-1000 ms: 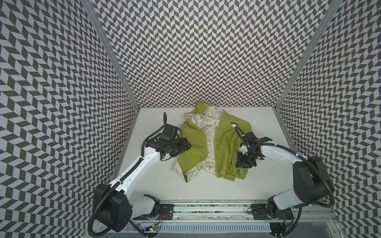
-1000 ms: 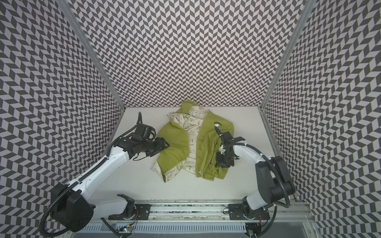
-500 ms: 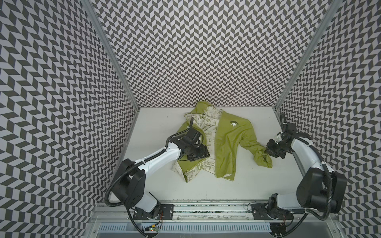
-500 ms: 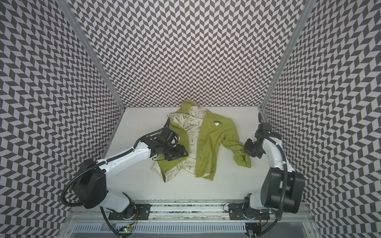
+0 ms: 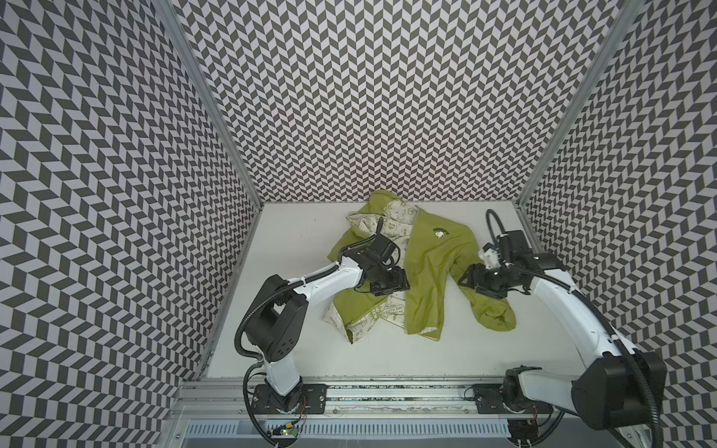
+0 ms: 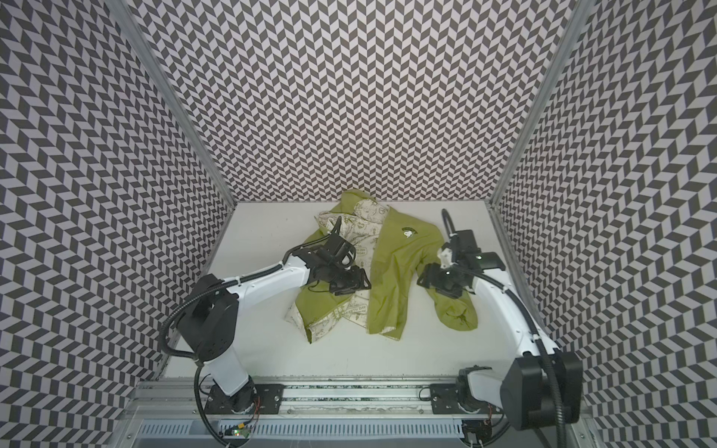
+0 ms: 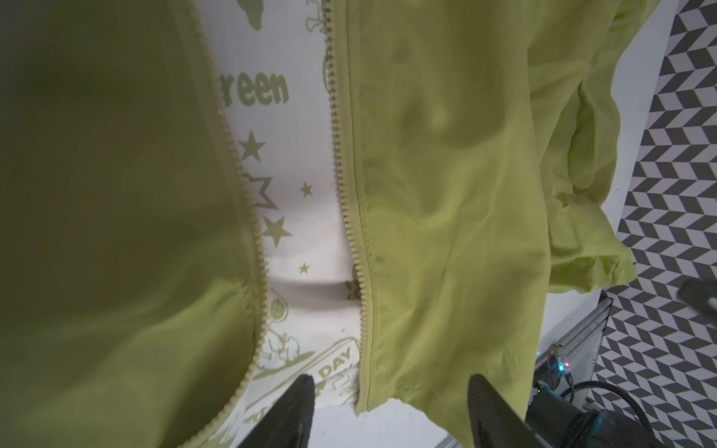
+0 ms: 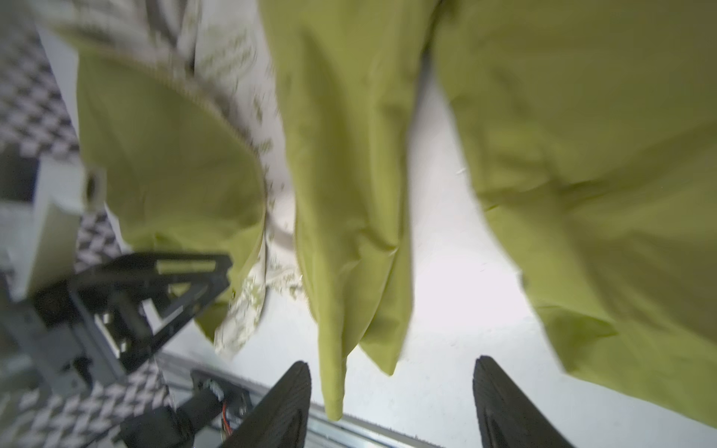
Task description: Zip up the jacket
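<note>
The olive-green jacket (image 5: 426,271) (image 6: 388,287) lies unzipped on the white table (image 5: 302,240), cream printed lining showing between its front panels. Its right sleeve (image 5: 492,314) is spread out toward the right. My left gripper (image 5: 390,287) (image 6: 355,285) hovers open over the open front. In the left wrist view its fingers straddle the bottom end of the right zipper half (image 7: 349,217), and the left zipper half (image 7: 248,217) runs beside it. My right gripper (image 5: 469,277) (image 8: 392,403) is open above the gap between body and sleeve, holding nothing.
Chevron-patterned walls (image 5: 388,116) close in the back and both sides. The metal rail (image 5: 388,391) carrying both arm bases runs along the front edge. Bare table shows in front of the jacket hem (image 5: 388,357) and to the jacket's left.
My right gripper pulled the sleeve out to the right, then opened and let it go. My left gripper moved right from over the jacket's left panel to over its open front.
</note>
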Controlling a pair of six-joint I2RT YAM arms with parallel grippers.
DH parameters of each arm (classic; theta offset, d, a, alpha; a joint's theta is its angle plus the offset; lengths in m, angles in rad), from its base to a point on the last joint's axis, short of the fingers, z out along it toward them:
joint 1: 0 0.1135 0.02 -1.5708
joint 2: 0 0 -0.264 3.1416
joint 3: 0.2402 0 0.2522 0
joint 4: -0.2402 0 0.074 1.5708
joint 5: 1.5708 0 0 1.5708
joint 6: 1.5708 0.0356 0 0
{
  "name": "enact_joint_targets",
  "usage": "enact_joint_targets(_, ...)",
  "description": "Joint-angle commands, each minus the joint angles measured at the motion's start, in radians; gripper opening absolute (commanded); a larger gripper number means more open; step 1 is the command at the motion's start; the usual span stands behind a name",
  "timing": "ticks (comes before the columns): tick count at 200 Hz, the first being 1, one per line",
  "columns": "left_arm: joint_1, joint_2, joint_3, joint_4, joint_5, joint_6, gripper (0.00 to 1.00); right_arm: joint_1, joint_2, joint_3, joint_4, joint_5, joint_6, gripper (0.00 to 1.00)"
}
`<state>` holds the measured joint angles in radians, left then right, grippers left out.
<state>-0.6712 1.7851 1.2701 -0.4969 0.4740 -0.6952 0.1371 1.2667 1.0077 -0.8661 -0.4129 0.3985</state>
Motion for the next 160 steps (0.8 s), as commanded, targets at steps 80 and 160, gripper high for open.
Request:
enact_joint_targets(80,-0.018,0.24,0.161,0.032,0.058,0.034,0.55,0.257,0.128,-0.14,0.158,-0.085,0.144,0.62)
enact_joint_targets(160,-0.016,0.228,0.216,0.004,0.049,0.034,0.12,0.207,0.156,-0.144,0.087,0.007,0.067,0.02)
